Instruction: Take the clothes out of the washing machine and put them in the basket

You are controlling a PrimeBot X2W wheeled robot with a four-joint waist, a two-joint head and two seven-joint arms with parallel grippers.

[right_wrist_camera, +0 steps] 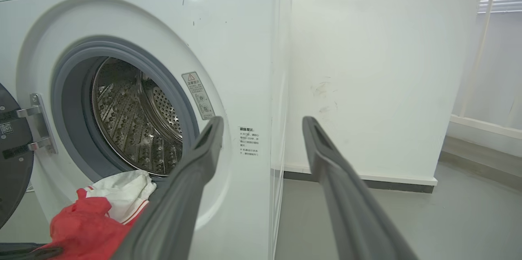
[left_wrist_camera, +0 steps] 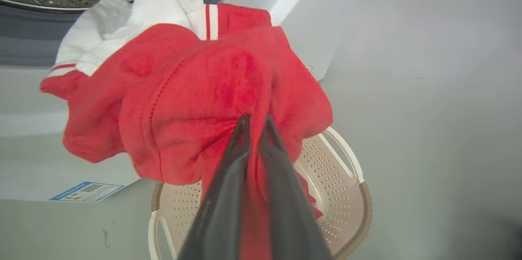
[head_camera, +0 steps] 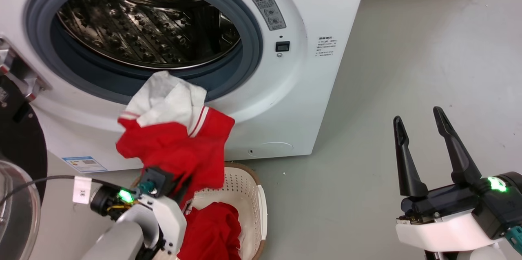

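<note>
The washing machine (head_camera: 314, 88) stands with its door (head_camera: 18, 141) swung open on the hinge side, and its steel drum (head_camera: 142, 27) is visible through the porthole. Directly in front of the porthole's lower grey rim, the left gripper (left_wrist_camera: 255, 120) has its fingers pressed together on a fold of a red garment with white trim (head_camera: 175, 145). The garment hangs outside the drum, its white part against the rim. The basket (head_camera: 251, 194) sits on the floor at the foot of the machine, beneath the held garment, with a second red garment (head_camera: 212, 227) inside. The right gripper (head_camera: 418, 115) is off the machine's right front corner, fingers spread apart above the floor.
</note>
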